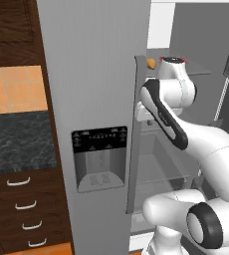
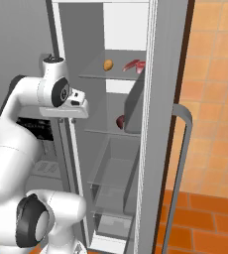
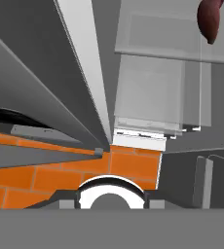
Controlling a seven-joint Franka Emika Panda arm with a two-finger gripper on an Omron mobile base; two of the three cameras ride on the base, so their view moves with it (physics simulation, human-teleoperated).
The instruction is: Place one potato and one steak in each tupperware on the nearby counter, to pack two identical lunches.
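The counter [image 1: 22, 142], black-and-grey marbled stone, sits at the far left of the left base view above dark brown drawers [image 1: 24, 209] with curved white handles. Just right of it stands the grey fridge door [image 1: 94, 99] with its dark dispenser panel [image 1: 99, 158], shutting off most of the fridge inside from that side.

In the right base view the fridge is open. On the top glass shelf [image 2: 93, 75] lies a potato [image 2: 108, 65], a small smooth orange-yellow oval. Near it to the right on the same shelf lies a steak [image 2: 134, 65], flat, red with pinkish parts. One shelf lower, a dark red potato [image 2: 120, 121] is partly hidden behind a grey inner wall. Clear drawers [image 2: 111, 173] fill the lower fridge. Further right hangs the other open door with its long handle [image 2: 178, 168], against an orange tiled wall.

The arm's hand [image 2: 69, 106] hangs beside the fridge's left edge, below the top shelf. I cannot tell how the fingers stand.
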